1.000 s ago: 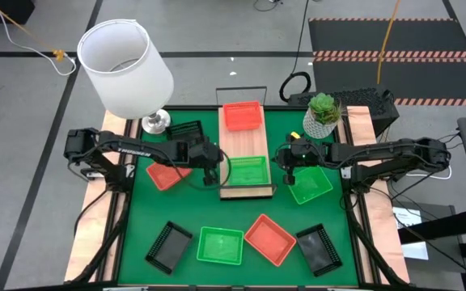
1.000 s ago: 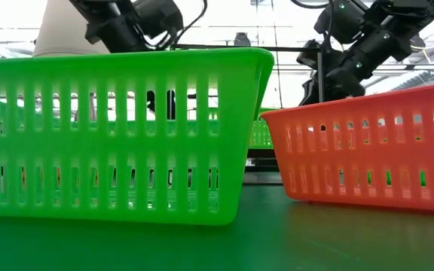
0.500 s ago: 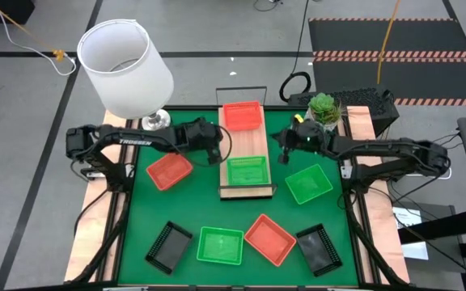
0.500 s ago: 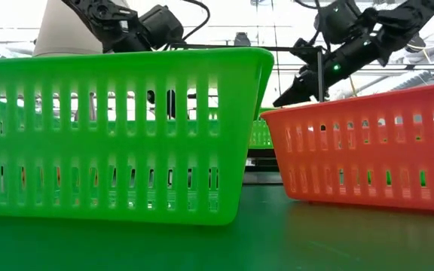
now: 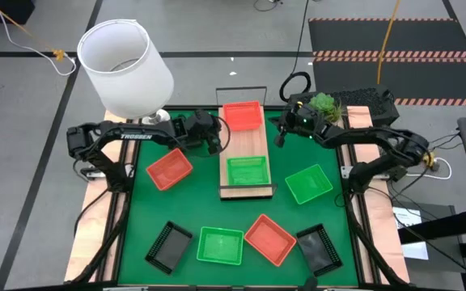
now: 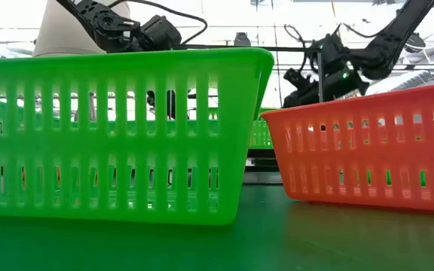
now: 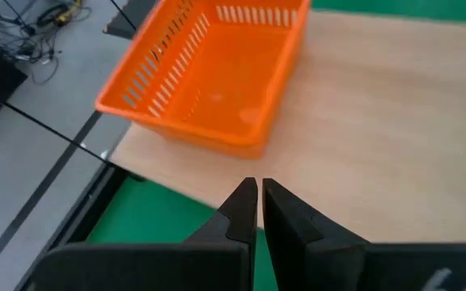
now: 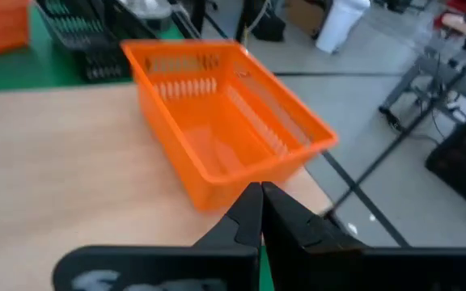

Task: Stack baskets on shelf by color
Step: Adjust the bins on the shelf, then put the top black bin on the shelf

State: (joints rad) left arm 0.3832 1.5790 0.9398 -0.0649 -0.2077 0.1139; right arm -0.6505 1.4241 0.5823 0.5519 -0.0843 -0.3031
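The floor (image 5: 47, 105) around the desk is grey, with dark straight lines crossing it. A green mat (image 5: 136, 218) covers the desk, and light wood edges (image 5: 87, 234) show at both sides of it. At the far left corner stands a lamp with a big white shade (image 5: 126, 56) on a shiny metal foot (image 5: 155, 121). At the far right corner there is a small green plant (image 5: 324, 107) in a white pot. Behind it lies a black box-like thing, and farther away a dark floor mat with red-white striped edges (image 5: 391, 55). A yellow cable (image 5: 390, 24) runs over this mat. In the low view, bright ceiling beams (image 6: 224, 38) show behind
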